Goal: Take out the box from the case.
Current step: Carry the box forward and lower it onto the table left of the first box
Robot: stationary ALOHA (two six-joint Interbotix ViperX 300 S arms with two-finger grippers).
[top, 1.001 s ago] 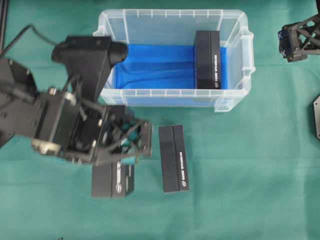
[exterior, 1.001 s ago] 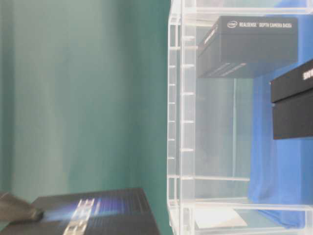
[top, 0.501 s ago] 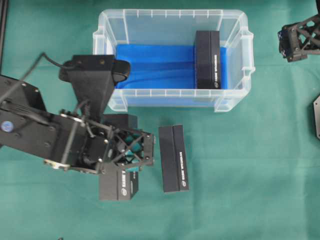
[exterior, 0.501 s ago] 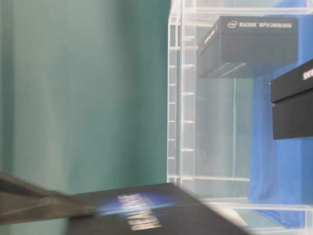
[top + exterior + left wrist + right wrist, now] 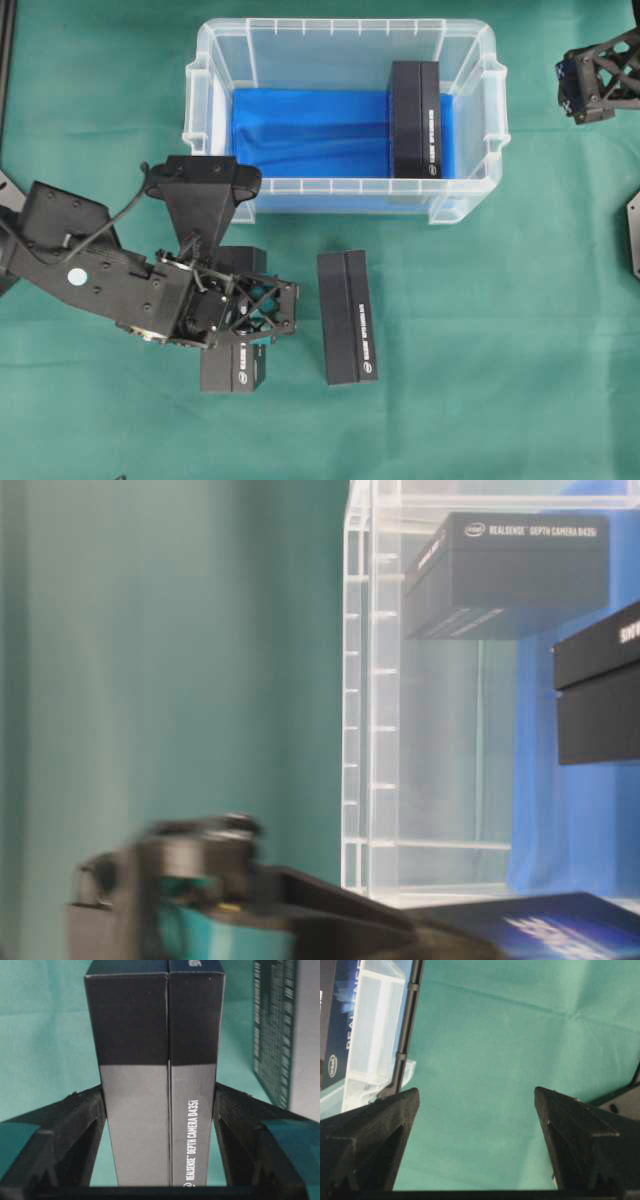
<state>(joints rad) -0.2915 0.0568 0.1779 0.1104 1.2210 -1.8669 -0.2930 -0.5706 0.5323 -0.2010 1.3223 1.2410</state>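
Two boxes [image 5: 346, 317] outside case [image 5: 470, 200], one [image 5: 233, 366] in left gripper [image 5: 262, 316]

I see a green cloth [image 5: 520, 350] covering the desk, lightly wrinkled, with creases meeting in the right wrist view. A black plate [image 5: 634, 235] is cut off at the right edge. A dark rail [image 5: 6, 40] sits at the top left corner.
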